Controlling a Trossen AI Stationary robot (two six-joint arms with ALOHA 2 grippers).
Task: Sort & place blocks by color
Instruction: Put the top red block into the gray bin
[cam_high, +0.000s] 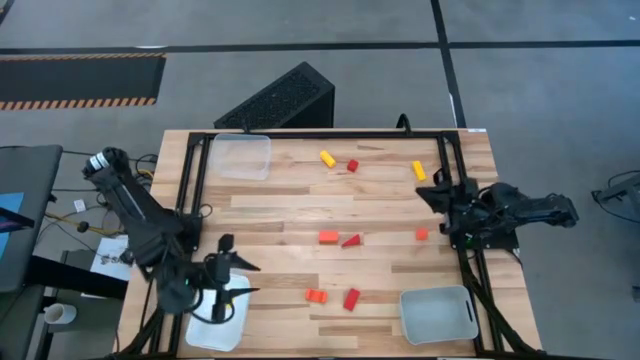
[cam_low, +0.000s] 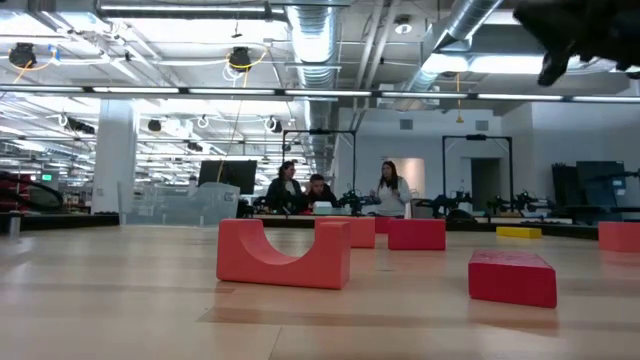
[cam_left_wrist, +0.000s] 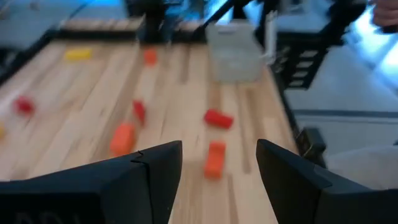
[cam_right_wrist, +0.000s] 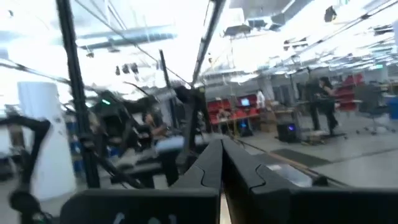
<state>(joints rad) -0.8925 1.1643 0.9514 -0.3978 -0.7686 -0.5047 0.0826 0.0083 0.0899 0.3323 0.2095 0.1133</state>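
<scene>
Small yellow, orange and red blocks lie scattered flat on the wooden table: yellow ones (cam_high: 327, 158) (cam_high: 419, 171) at the far side, orange (cam_high: 328, 237) and a red wedge (cam_high: 351, 240) mid-table, orange (cam_high: 316, 296) and red (cam_high: 351, 299) near the front. My left gripper (cam_high: 243, 279) hangs open above the near left corner, over a white tray (cam_high: 200, 335), with nothing between its fingers (cam_left_wrist: 155, 171). My right gripper (cam_right_wrist: 221, 171) is shut and empty at the table's right edge, tilted upward toward the room.
A clear tray (cam_high: 241, 156) stands at the far left corner and a grey tray (cam_high: 439, 313) at the near right corner. A black box (cam_high: 280, 100) sits beyond the far edge. People sit in the room behind the table (cam_low: 320, 190).
</scene>
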